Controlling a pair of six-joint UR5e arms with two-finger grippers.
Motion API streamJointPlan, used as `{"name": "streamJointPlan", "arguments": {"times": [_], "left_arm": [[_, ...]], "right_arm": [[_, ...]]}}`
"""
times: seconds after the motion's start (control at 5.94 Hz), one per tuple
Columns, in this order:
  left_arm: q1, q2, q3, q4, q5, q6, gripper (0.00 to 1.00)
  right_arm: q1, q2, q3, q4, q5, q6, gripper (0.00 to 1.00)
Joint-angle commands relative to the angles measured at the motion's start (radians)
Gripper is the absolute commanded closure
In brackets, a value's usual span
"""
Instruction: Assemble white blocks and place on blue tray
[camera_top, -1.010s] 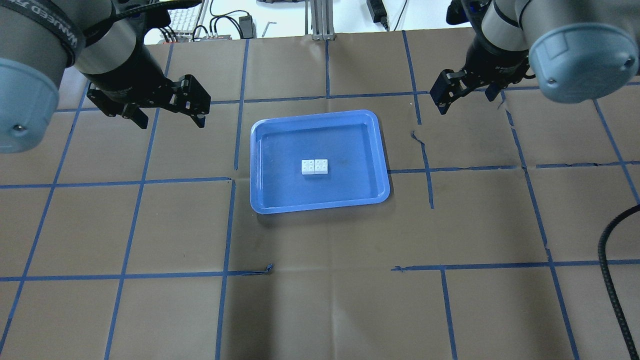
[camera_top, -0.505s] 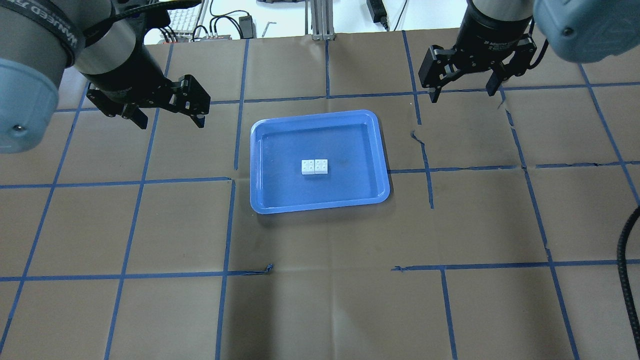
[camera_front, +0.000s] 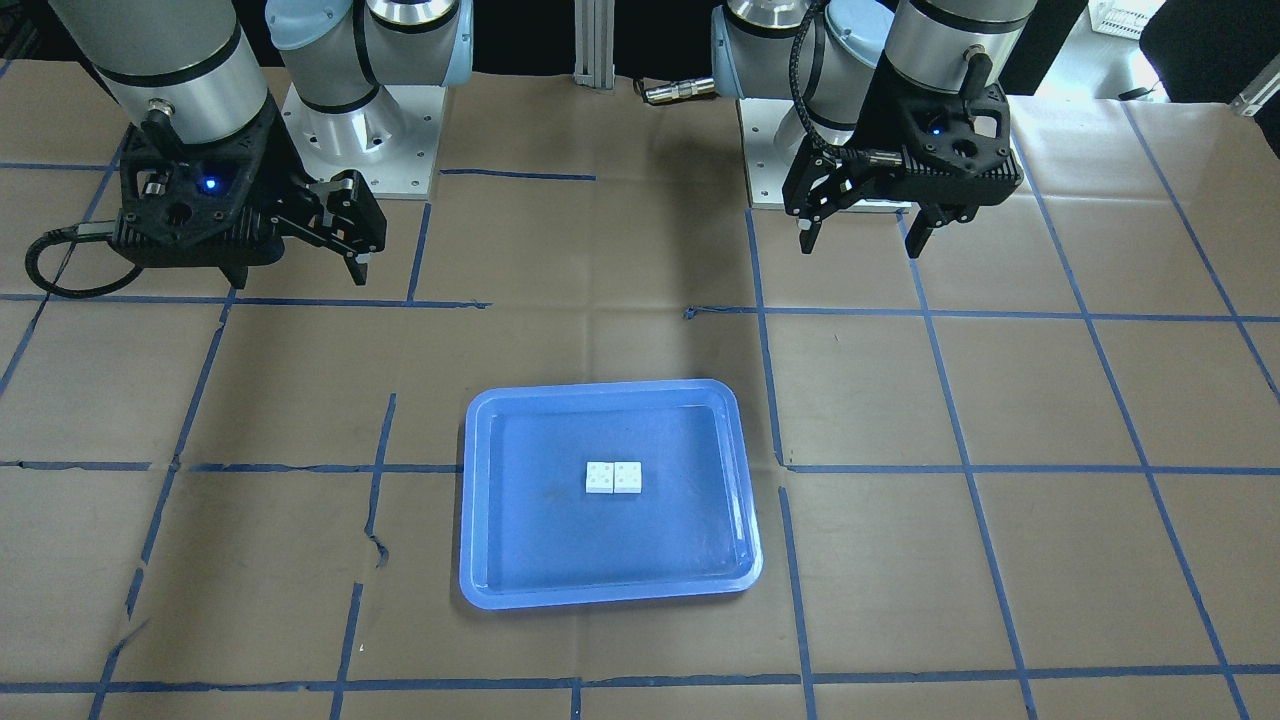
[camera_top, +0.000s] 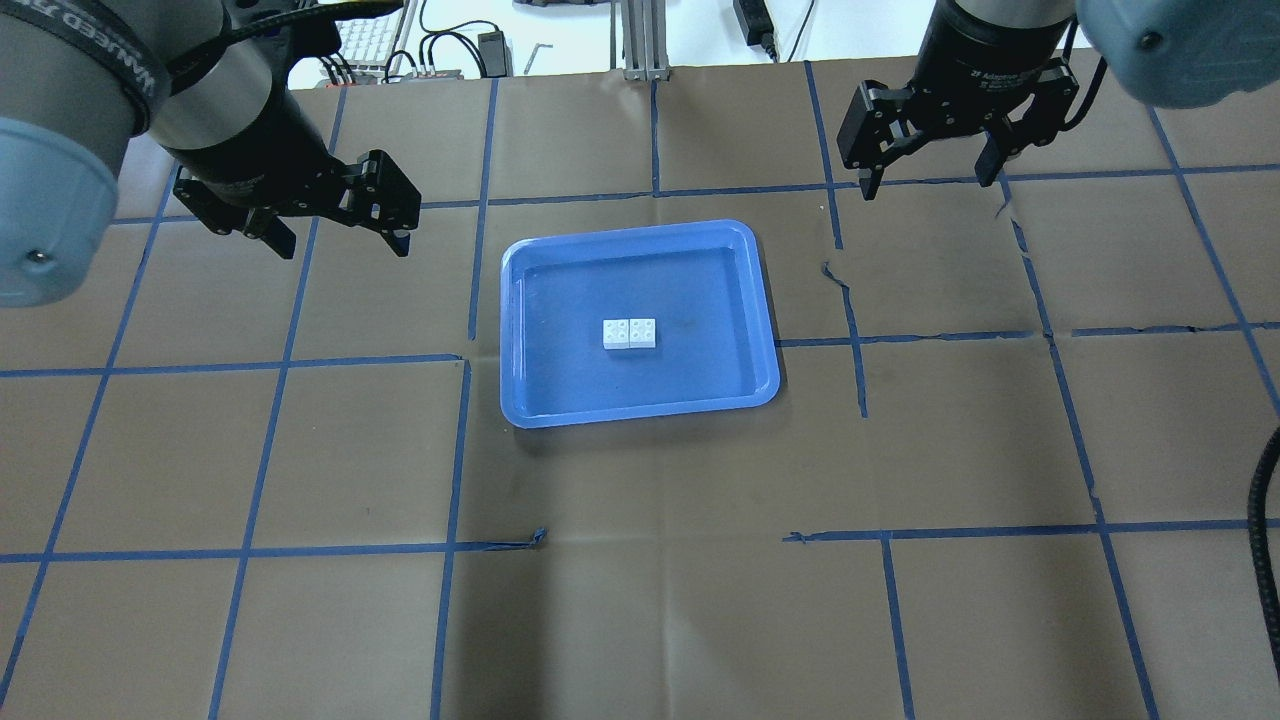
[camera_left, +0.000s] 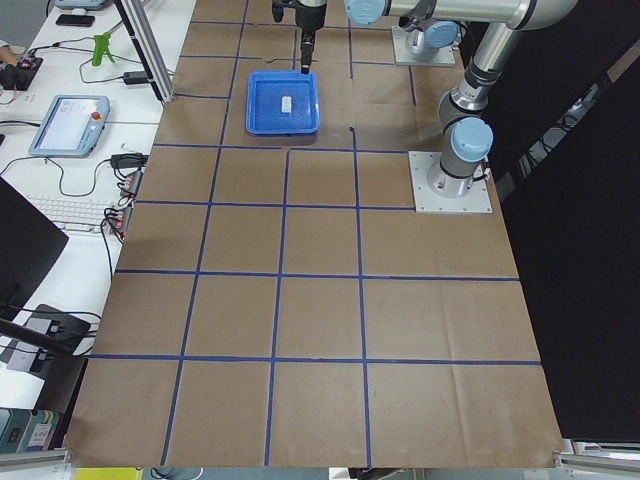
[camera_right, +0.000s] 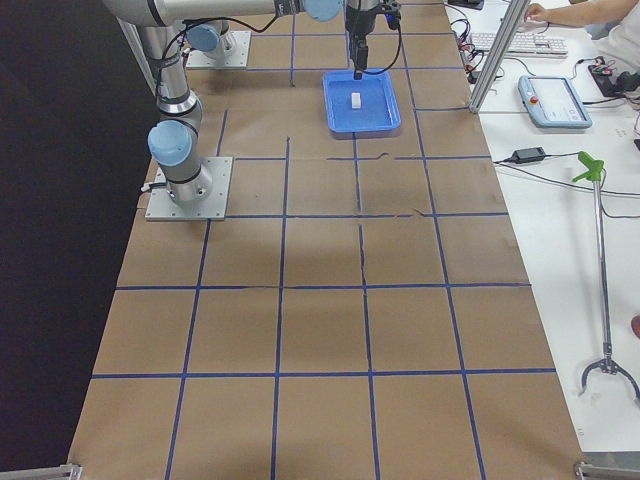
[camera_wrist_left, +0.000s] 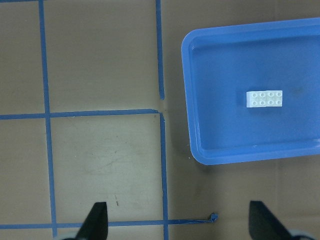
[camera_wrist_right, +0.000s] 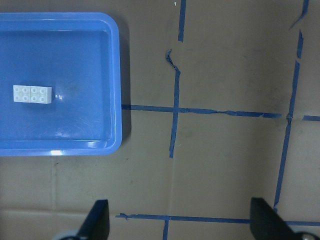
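Robot lab: tape-gridded table (camera_top: 640, 620), teach pendant (camera_right: 555, 100)

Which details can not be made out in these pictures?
1. Whether the white blocks on the blue tray are locked together or only touching: seam too small in every view.
2. The blocks' studs, both side views: too small.
3. The left gripper, left wrist view: bottom edge cuts off all but its fingertips.

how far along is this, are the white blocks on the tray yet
Looks essentially done: the white blocks lie side by side, touching, near the middle of the blue tray. Nothing is in hand: the left tool and right tool hang open and empty on either side of the tray. Left: probably nothing; whether the blocks are actually joined cannot be told.
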Motion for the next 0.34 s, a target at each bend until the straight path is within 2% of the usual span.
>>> {"name": "streamJointPlan", "arguments": {"times": [0.0, 0.17], "left_arm": [[-0.002, 0.001, 0.0, 0.0, 0.0, 0.0, 0.01], [0.0, 0.001, -0.002, 0.001, 0.0, 0.0, 0.01]], "right_arm": [[-0.001, 0.0, 0.001, 0.002, 0.0, 0.001, 0.0], [-0.001, 0.0, 0.002, 0.003, -0.002, 0.001, 0.0]]}}
